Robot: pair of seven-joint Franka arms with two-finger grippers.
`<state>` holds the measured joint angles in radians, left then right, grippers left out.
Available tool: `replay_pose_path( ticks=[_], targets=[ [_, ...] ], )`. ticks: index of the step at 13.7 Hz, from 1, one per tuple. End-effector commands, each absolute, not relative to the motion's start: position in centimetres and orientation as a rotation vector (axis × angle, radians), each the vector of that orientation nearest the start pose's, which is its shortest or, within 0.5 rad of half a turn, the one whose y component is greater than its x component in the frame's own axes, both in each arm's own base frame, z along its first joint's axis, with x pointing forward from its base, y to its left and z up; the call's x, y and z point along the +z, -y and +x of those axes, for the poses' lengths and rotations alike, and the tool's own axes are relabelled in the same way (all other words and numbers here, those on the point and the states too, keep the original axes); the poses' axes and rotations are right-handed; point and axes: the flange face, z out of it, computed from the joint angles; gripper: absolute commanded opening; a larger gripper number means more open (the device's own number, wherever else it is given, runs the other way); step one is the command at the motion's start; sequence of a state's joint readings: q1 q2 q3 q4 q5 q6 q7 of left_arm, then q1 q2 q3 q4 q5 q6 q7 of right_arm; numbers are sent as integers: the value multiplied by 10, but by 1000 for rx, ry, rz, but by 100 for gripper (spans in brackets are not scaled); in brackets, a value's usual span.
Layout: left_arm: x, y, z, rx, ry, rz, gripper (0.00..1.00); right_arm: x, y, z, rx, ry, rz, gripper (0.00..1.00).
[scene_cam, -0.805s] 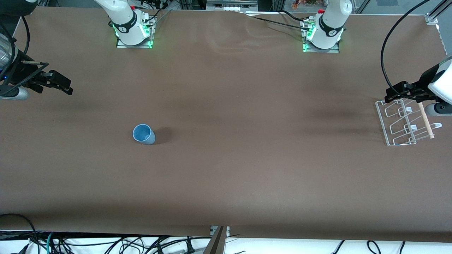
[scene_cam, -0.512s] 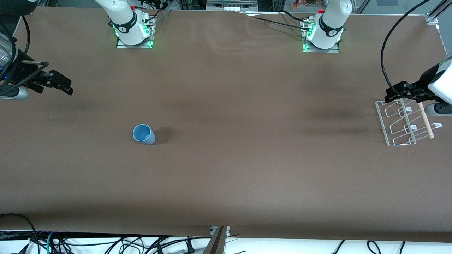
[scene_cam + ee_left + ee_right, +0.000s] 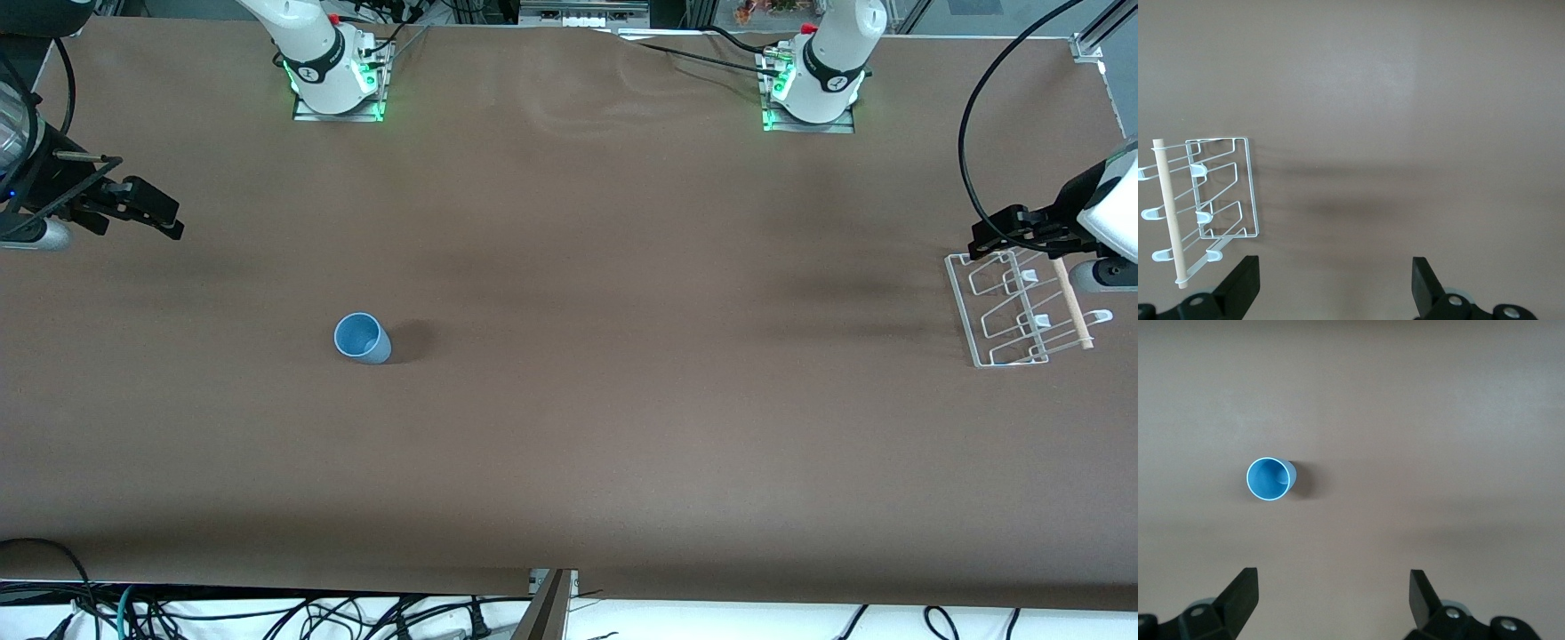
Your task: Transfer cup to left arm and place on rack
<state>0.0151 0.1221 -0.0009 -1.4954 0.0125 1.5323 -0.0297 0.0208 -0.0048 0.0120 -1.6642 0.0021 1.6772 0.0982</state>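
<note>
Brown cloth covers the big table (image 3: 569, 400) where my two arms work. My right gripper (image 3: 147, 213) hangs in the air over the right arm's end of the table, and its two fingers (image 3: 1238, 597) are spread wide apart with nothing between them. The cup (image 3: 361, 338) is light blue and stands upright on the cloth with its mouth up, well apart from that gripper and nearer to the front camera than my right arm's base (image 3: 336, 84). My left gripper (image 3: 1009, 233) hangs over the left arm's end of the table, high above the level of the rack (image 3: 996, 307). Its fingers (image 3: 1241, 287) are spread wide too, and they hold nothing. The rack is white wire, with a pale wooden rod (image 3: 1071, 302) lying along one side. It sits flat on the cloth, a long way from the cup.
</note>
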Motion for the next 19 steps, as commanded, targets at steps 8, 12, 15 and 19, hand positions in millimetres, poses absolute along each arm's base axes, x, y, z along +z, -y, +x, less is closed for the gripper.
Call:
replay_pose_path(
  ticks=[8,12,15,19],
  targets=[
    [592,-11,588,116,48,-3150,100,592,-35,554,10,-5,-3181,100],
    [592,-11,588,114,48,-3150,100,584,-37,556,53,49,-3169,100],
    [592,-11,588,118,48,-3150,100,575,-38,560,75,25,-3166,100],
    [592,-11,588,116,46,-3150,100,565,-39,564,97,28,-3164,100]
  ],
)
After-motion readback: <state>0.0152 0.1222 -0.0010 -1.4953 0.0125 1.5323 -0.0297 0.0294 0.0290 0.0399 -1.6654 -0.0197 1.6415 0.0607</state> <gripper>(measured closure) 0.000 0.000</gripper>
